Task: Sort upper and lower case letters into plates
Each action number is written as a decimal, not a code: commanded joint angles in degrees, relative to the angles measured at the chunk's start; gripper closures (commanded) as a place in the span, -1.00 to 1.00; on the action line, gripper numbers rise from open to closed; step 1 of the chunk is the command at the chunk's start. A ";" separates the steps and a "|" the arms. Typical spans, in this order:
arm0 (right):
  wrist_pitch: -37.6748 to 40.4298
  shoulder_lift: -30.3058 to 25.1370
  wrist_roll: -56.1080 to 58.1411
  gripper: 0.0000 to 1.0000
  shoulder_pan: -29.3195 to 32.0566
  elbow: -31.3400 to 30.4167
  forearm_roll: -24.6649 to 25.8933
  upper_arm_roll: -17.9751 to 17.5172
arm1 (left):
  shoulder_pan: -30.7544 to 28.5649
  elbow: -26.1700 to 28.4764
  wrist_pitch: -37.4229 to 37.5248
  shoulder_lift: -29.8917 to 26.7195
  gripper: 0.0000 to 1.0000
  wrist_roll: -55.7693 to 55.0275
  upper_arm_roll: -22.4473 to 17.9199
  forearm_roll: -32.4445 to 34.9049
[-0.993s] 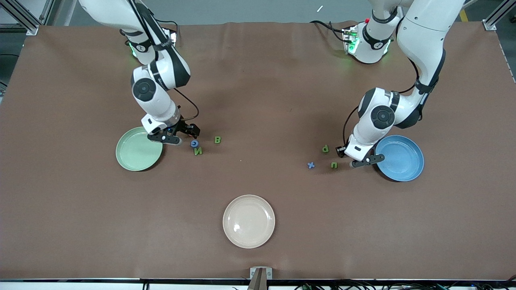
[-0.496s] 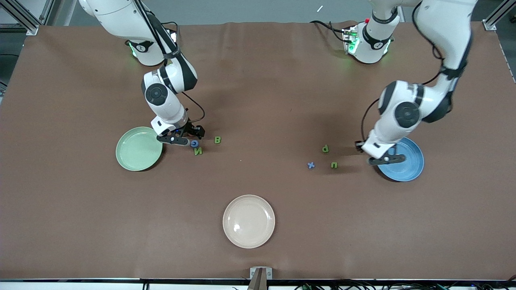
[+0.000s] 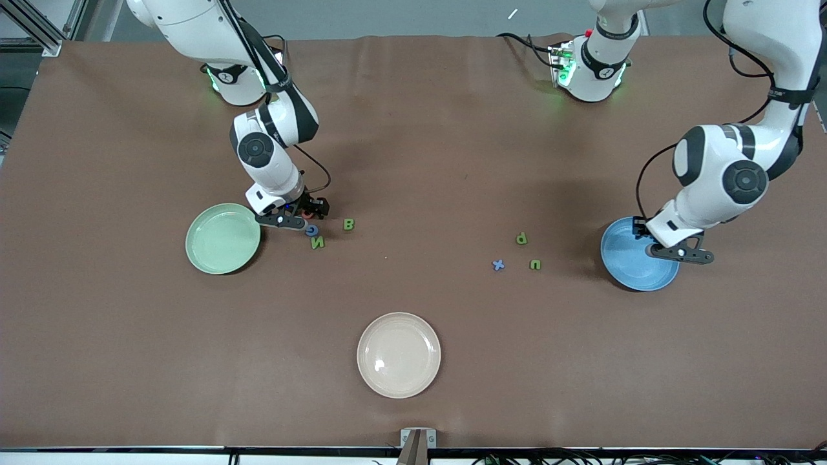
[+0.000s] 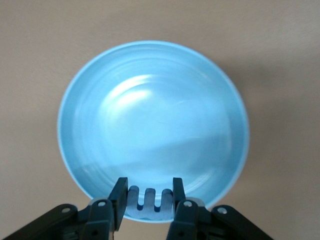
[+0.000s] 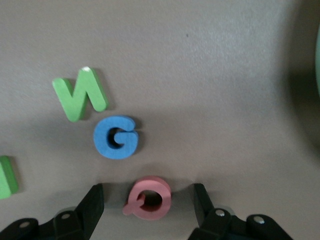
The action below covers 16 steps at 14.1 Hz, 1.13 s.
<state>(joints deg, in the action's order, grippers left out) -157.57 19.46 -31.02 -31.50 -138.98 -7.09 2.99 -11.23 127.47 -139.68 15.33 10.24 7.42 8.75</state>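
My left gripper is shut on the blue m and holds it over the rim of the bright blue plate, which also shows in the left wrist view. Green p, blue x and green n lie on the table beside that plate. My right gripper is open, low, with its fingers on either side of the pink Q. Blue G, green N and green B lie close by. The pale green plate is beside them.
A cream-white plate sits in the middle, nearer to the front camera than all the letters. The brown mat covers the whole table.
My left arm has swung from beside the green n toward its own end of the table and is now over the blue plate. My right gripper has come down to the pink Q.
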 commanded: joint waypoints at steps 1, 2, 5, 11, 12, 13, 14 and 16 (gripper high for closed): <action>-0.55 -0.83 -1.93 -0.50 -1.37 -1.47 -0.20 0.53 | -1.77 0.94 -5.06 2.15 0.60 5.65 0.41 1.01; -0.46 -0.74 -2.37 -0.41 -1.64 -1.47 -0.20 0.53 | -2.56 1.20 -7.17 3.11 0.60 7.15 0.41 2.31; -0.29 -0.74 -2.38 0.14 -1.73 -1.47 -0.20 0.53 | -4.41 1.12 -11.92 6.10 0.59 7.51 0.49 6.54; 1.81 -3.27 -1.41 0.99 -0.33 -1.21 -0.20 0.88 | -4.50 1.73 -13.78 7.52 0.59 7.69 0.49 6.63; 4.00 -4.77 -0.63 0.99 0.46 -0.86 -0.20 1.05 | -4.59 1.73 -13.69 7.52 0.58 7.69 0.49 6.63; 6.55 -6.70 1.47 0.99 2.30 -0.33 -0.11 1.05 | -4.50 1.73 -13.69 7.43 0.34 7.78 0.49 6.63; 9.70 -8.72 5.15 0.99 5.71 0.11 -0.11 1.05 | -4.42 1.64 -13.52 7.26 -0.39 7.69 0.49 6.63; 13.24 -10.49 13.49 0.99 10.99 1.34 -0.11 0.97 | -4.07 1.47 -13.08 5.94 -0.94 7.60 0.58 6.63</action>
<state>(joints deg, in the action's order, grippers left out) -147.88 13.14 -24.70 -26.27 -137.21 -7.07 4.56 -15.20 128.29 -152.80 23.46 17.06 7.66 14.51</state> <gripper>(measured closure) 0.595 0.441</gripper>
